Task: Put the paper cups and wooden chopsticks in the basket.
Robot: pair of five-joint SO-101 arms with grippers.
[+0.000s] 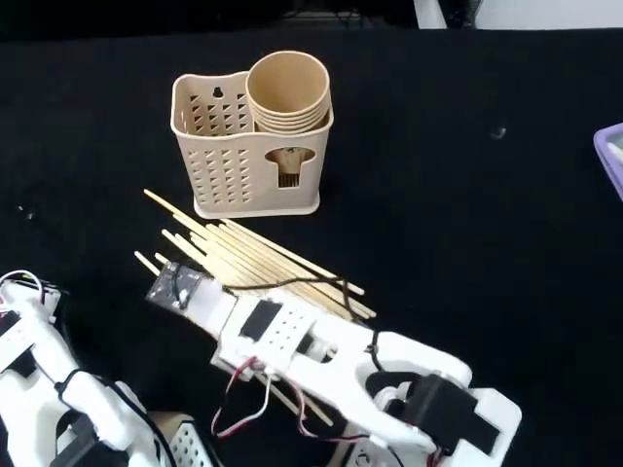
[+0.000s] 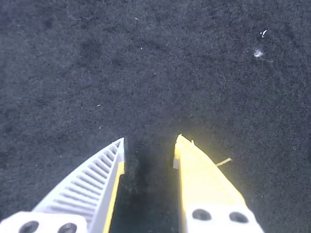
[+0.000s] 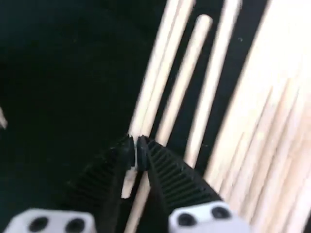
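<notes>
High view: beige plastic basket [image 1: 229,165], walls perforated w/ small slots, rounded corners, two compartments, stands upright on a black matte cloth [image 1: 467,243]. Paper cups [image 1: 288,88], tan, smooth, nested in one stack, sit in the compartment nearer the cutout; the other compartment looks bare inside. Wooden chopsticks [image 1: 263,258], pale, thin, round, lie loose on the cloth just in front of the basket, fanned in a slanted bundle, none inside the basket. Right arm [image 1: 292,336], white plastic w/ black servo blocks and red/white wires, lies across the near end of the bundle and hides part of it; a thin black cable trails over the sticks. Left arm [image 1: 39,379] sits at the near left corner, well apart from the sticks. Purple-rimmed item [image 1: 610,156] at the far right edge. Another beige perforated piece [image 1: 185,443] at the bottom edge, btwn the arms.

Left wrist view: left gripper [image 2: 149,145] has ribbed tapered fingers, one grey-white, one yellow; tips stand apart w/ a clear gap, nothing btwn them. Under them the cloth, fuzzy, specked w/ lint.

Right wrist view: right gripper [image 3: 136,145], black ribbed fingers [image 3: 175,179], tips pinched together on one stick at the edge of the bundle. Other sticks run parallel beside it; the thick part of the pile lies off to one side, grain lines visible.
</notes>
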